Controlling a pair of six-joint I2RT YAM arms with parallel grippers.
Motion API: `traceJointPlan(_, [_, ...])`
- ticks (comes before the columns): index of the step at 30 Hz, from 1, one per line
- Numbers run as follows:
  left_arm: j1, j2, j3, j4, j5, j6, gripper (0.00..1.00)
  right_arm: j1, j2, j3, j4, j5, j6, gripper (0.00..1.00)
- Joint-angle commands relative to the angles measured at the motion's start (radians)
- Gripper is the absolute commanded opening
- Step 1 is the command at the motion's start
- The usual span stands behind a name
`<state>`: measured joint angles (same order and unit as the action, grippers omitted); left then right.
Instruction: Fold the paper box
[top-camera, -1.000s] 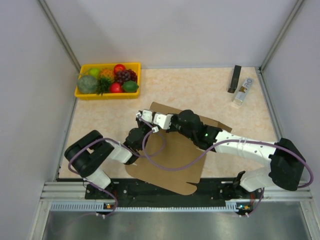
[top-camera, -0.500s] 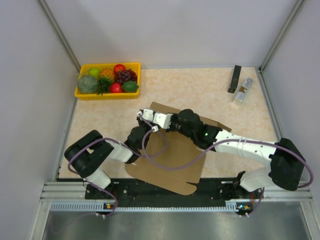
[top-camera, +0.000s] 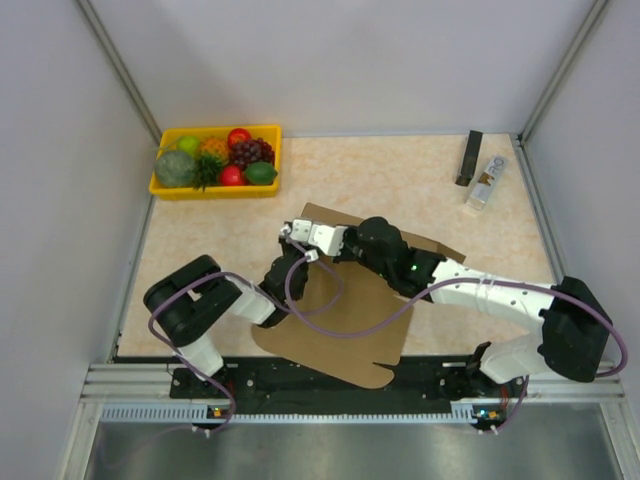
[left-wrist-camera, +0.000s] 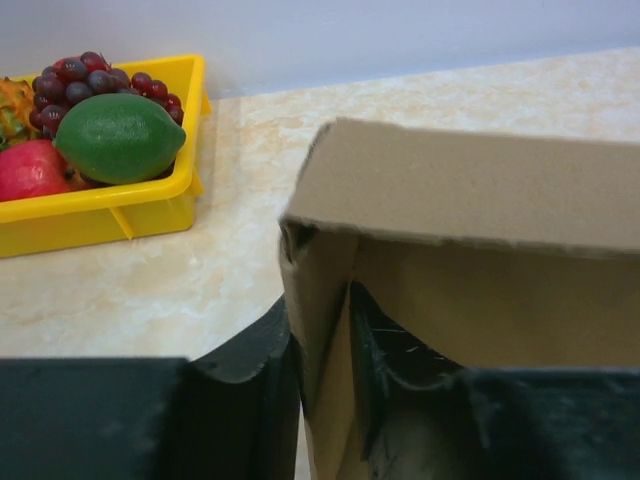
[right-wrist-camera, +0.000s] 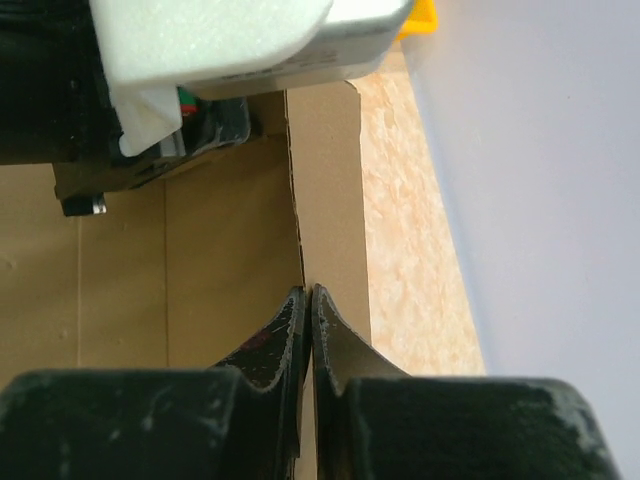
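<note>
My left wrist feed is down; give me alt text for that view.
The left gripper is slightly open around an upright wall of the paper box, with a flap bent over above it. Behind, at upper left, a yellow tray of fruit sits on the beige table.

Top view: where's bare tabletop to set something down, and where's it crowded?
Free: the back strip between the yellow fruit tray and the black bar; the left patch between that tray and the left arm; the right patch between the small white pack and the right arm. Crowded: the centre, both arms over the paper box.
</note>
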<state>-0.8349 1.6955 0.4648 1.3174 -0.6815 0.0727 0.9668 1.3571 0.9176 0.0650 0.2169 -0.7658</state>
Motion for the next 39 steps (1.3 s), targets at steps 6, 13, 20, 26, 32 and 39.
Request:
traceJointPlan(6, [-0.010, 0.039, -0.130, 0.128, 0.099, -0.002, 0.37, 0.029, -0.009, -0.002, 0.007, -0.122, 0.023, 0.00])
traceJointPlan(13, [-0.009, 0.053, -0.089, 0.135, 0.017, 0.065, 0.25, 0.030, -0.012, -0.005, 0.012, -0.137, 0.031, 0.00])
traceJointPlan(20, [-0.010, 0.079, -0.058, 0.169, -0.018, 0.046, 0.42, 0.032, -0.018, -0.003, 0.001, -0.136, 0.033, 0.00])
traceJointPlan(26, [-0.010, 0.067, 0.010, 0.013, -0.142, 0.019, 0.00, 0.036, -0.019, -0.002, -0.004, -0.137, 0.033, 0.00])
traceJointPlan(32, [-0.012, 0.079, 0.014, 0.069, -0.219, 0.036, 0.00, 0.047, -0.016, -0.014, 0.005, -0.137, 0.042, 0.00])
traceJointPlan(39, [-0.010, 0.053, -0.032, 0.077, -0.058, -0.020, 0.00, 0.058, -0.035, -0.022, 0.019, -0.122, 0.089, 0.18])
